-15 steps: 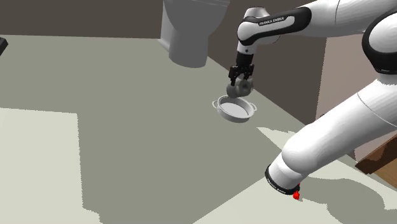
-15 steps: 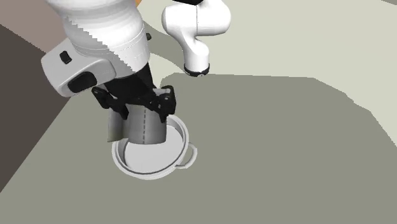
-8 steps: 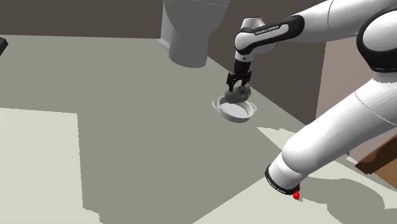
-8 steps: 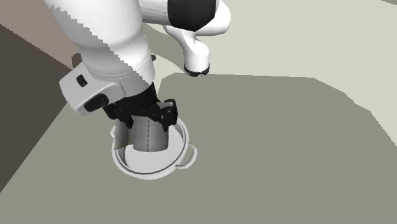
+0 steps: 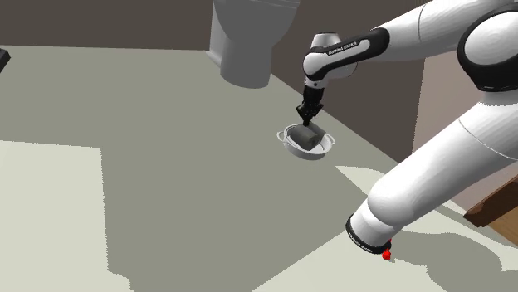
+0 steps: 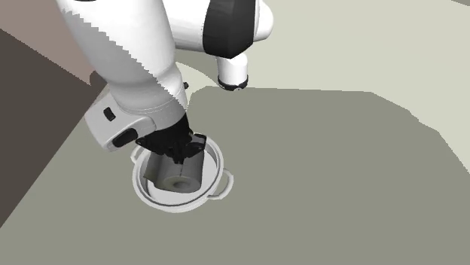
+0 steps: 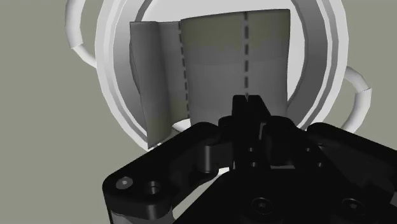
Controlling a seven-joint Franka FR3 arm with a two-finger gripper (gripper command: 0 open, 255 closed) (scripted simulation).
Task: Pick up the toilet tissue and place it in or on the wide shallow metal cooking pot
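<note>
The toilet tissue roll [image 5: 305,137] lies on its side inside the wide shallow pot [image 5: 289,148], which stands on the floor. In the second exterior view the roll [image 6: 178,174] rests within the pot's rim [image 6: 216,189], its core end facing the camera. My black gripper [image 5: 305,113] hangs just above the roll. In the wrist view the two fingers meet at the gripper [image 7: 247,104] with nothing between them, and the perforated roll [image 7: 210,67] lies beyond them inside the pot [image 7: 113,102].
A white toilet [image 5: 247,37] stands on the floor behind the pot. The arm's base [image 5: 371,232] sits at the shoulder view's lower right, with a wooden piece [image 5: 494,207] beside it. Open floor stretches to the shoulder view's left.
The roll, held over the pot a second ago, now lies on its side in the pot. The fingers have come off it and closed together; the hand has tilted.
</note>
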